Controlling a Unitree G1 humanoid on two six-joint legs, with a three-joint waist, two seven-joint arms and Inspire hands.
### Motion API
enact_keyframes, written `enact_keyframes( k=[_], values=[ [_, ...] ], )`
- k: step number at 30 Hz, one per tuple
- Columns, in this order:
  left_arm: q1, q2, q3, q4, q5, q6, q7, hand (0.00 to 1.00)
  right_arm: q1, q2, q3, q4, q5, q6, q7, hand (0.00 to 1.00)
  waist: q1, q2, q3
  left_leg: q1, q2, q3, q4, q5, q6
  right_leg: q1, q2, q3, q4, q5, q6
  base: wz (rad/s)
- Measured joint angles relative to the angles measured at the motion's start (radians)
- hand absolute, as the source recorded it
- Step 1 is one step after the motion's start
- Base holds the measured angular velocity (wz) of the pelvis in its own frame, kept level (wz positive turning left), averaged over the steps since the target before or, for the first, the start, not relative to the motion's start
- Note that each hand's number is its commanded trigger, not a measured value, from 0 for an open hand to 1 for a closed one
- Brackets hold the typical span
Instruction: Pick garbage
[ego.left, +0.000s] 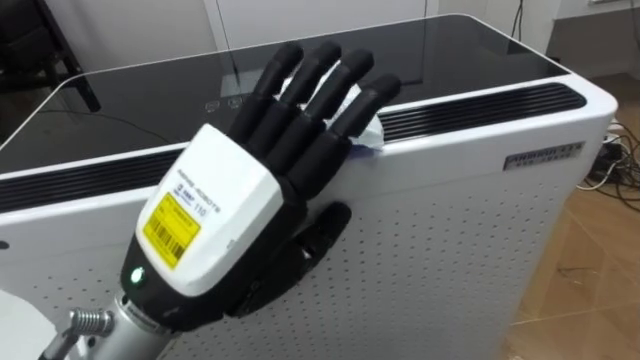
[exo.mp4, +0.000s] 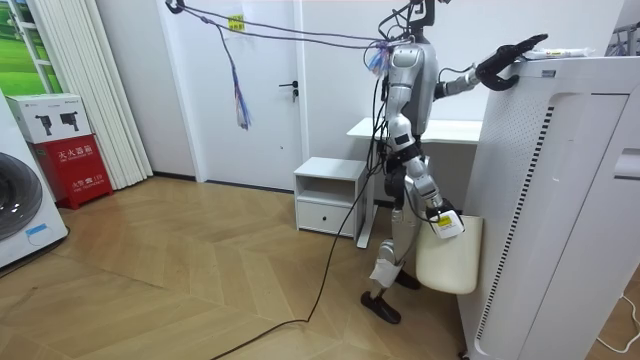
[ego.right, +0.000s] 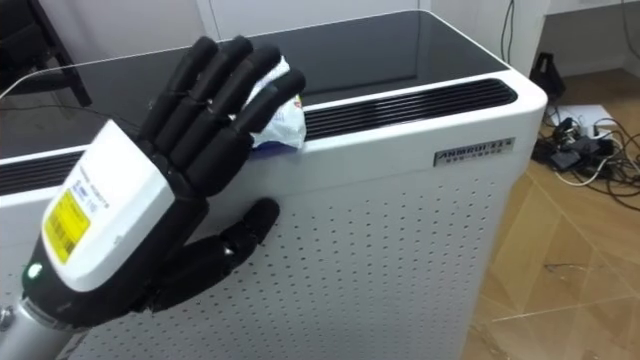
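A crumpled white wrapper with a blue patch (ego.left: 366, 132) (ego.right: 281, 116) lies on the top front edge of a big white appliance (ego.left: 480, 230) (exo.mp4: 560, 200), beside its dark vent slot. My left hand (ego.left: 225, 210) (ego.right: 110, 210) (exo.mp4: 505, 60) is raised in front of the appliance. Its black fingers are straight and close together, lying over the wrapper and hiding part of it, and the thumb rests against the perforated front panel. In the room view my right hand (exo.mp4: 443, 222) hangs low at the rim of a cream bin (exo.mp4: 447, 262). I stand close against the appliance.
The appliance has a glossy black top (ego.left: 300, 70). Cables lie on the wooden floor to its right (ego.right: 590, 140). Behind me stand a small white cabinet (exo.mp4: 330, 195) and a white desk (exo.mp4: 440, 130). Open floor spreads toward the room view's left.
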Motion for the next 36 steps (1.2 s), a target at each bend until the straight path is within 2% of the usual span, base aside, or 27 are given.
enact_keyframes(
  k=[6, 7, 8, 9, 12, 14, 16, 20, 31, 36],
  values=[
    [0.000, -0.001, 0.000, 0.002, -0.035, 0.030, -0.053, 0.00, 0.000, 0.000, -0.001, -0.002, 0.001, 0.022, -0.001, 1.00, -0.001, 0.004, -0.0025, 0.011, 0.004, 0.003, -0.005, 0.002, -0.004, 0.007, 0.004, 0.001, 0.003, -0.002, -0.004, -0.01],
    [0.000, -0.002, 0.000, 0.001, -0.037, 0.038, -0.066, 0.44, 0.000, 0.000, -0.003, -0.002, 0.001, 0.024, -0.001, 1.00, -0.001, 0.007, -0.0030, 0.014, 0.005, 0.003, -0.010, 0.002, -0.004, 0.011, 0.005, 0.001, 0.002, -0.002, -0.004, 0.00],
    [0.000, -0.003, 0.000, 0.001, -0.038, 0.044, -0.079, 0.74, 0.000, 0.000, -0.004, -0.003, 0.001, 0.024, -0.001, 1.00, -0.001, 0.009, -0.0045, 0.015, 0.006, 0.003, -0.011, 0.003, -0.006, 0.011, 0.006, 0.002, 0.002, -0.002, -0.005, 0.00],
    [0.000, -0.003, 0.000, 0.001, -0.038, 0.048, -0.083, 1.00, 0.000, 0.000, -0.004, -0.003, 0.001, 0.024, -0.001, 1.00, -0.001, 0.010, -0.0049, 0.015, 0.007, 0.003, -0.012, 0.004, -0.006, 0.011, 0.007, 0.002, 0.002, -0.002, -0.005, 0.00],
    [-0.001, -0.005, 0.000, 0.002, -0.038, 0.064, -0.103, 1.00, 0.000, -0.001, -0.012, -0.002, -0.013, 0.027, -0.001, 1.00, -0.003, 0.017, -0.0057, 0.016, 0.010, 0.004, -0.011, 0.006, -0.010, 0.013, 0.009, 0.002, 0.003, -0.001, -0.008, 0.00],
    [-0.004, -0.006, 0.000, 0.008, -0.060, 0.075, -0.111, 1.00, 0.000, -0.001, -0.027, -0.003, -0.023, 0.037, -0.006, 1.00, -0.005, 0.026, -0.0013, 0.014, 0.012, 0.004, -0.008, 0.007, -0.011, 0.012, 0.010, 0.002, 0.005, -0.002, -0.010, 0.00],
    [-0.008, -0.006, 0.000, 0.020, -0.088, 0.080, -0.113, 1.00, 0.000, -0.001, -0.029, -0.002, -0.026, 0.047, -0.015, 1.00, -0.005, 0.030, -0.0010, 0.014, 0.014, 0.004, -0.008, 0.008, -0.013, 0.012, 0.010, 0.002, 0.006, -0.002, -0.010, 0.00],
    [-0.043, -0.029, 0.008, 0.044, -0.184, 0.095, -0.110, 1.00, -0.002, -0.006, -0.033, -0.013, -0.036, 0.053, -0.030, 1.00, -0.005, 0.031, -0.0003, 0.016, 0.016, 0.004, -0.009, 0.010, -0.016, 0.013, 0.010, 0.000, 0.018, -0.007, -0.011, 0.00],
    [-0.105, -0.033, 0.026, 0.065, -0.232, 0.104, -0.099, 1.00, -0.001, -0.009, -0.033, -0.055, -0.044, 0.057, -0.052, 1.00, -0.013, 0.029, 0.0015, 0.023, 0.018, 0.004, -0.017, 0.015, -0.020, 0.013, 0.010, 0.000, 0.020, -0.011, -0.007, -0.01],
    [-0.101, -0.039, 0.028, 0.059, -0.232, 0.104, -0.097, 1.00, 0.000, -0.010, -0.033, -0.058, -0.036, 0.057, -0.052, 1.00, -0.013, 0.029, 0.0015, 0.023, 0.018, 0.005, -0.018, 0.015, -0.020, 0.013, 0.010, -0.001, 0.019, -0.011, -0.007, 0.00]
  ],
)
